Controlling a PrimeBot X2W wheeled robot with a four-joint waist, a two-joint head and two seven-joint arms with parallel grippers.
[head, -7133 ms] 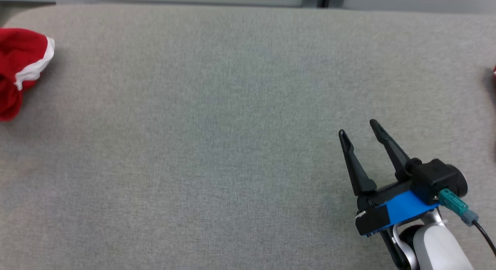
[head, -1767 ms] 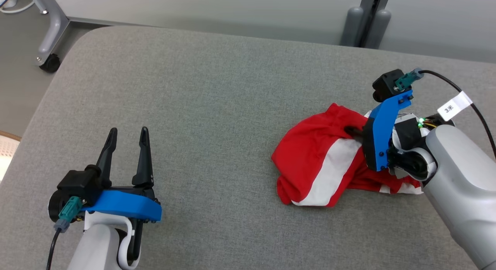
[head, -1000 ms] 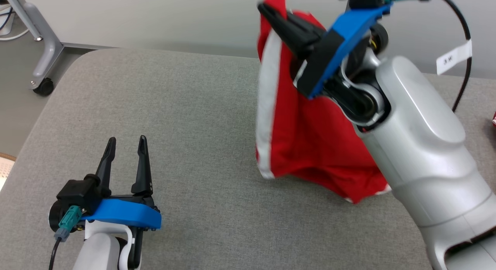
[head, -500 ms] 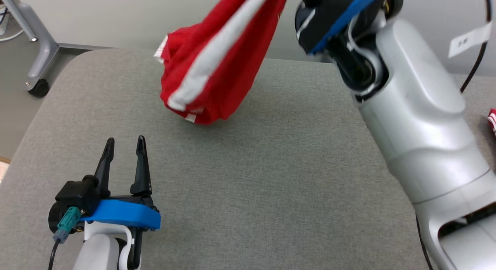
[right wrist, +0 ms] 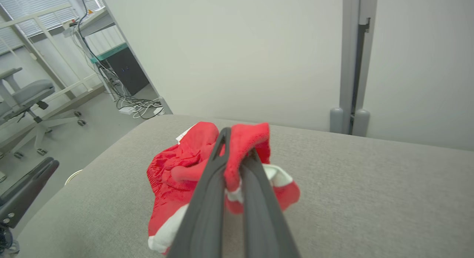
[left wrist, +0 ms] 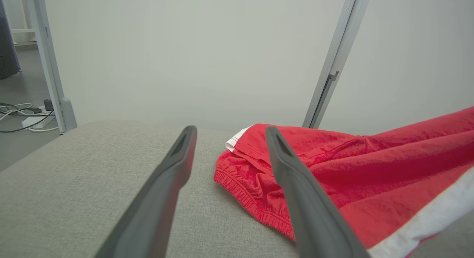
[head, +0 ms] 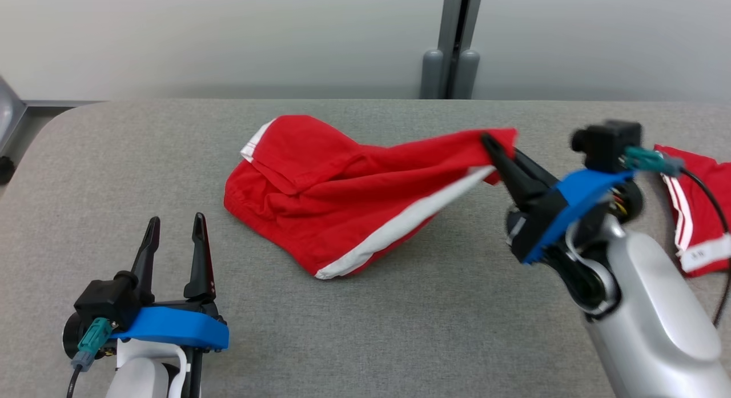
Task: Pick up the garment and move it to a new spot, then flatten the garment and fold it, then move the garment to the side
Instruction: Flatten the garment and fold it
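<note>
Head view: our right gripper (head: 490,142) clamps a corner of the shorts (head: 342,215), likely to drag them flat on the table (head: 400,329). Our left gripper (head: 176,220) rests nearby, fingers apart.

Clear ahead, blocked to the right
Bare table (head: 365,329) runs ahead of the fingers of your left gripper (head: 176,219); the red garment (head: 320,204) lies right of them, stretched up into your right gripper (head: 488,141), clamped on it.

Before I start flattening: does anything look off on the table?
Nothing damaged. The garment lies bunched, one corner held up by the shut right gripper. A second red garment sits at the right edge.
</note>
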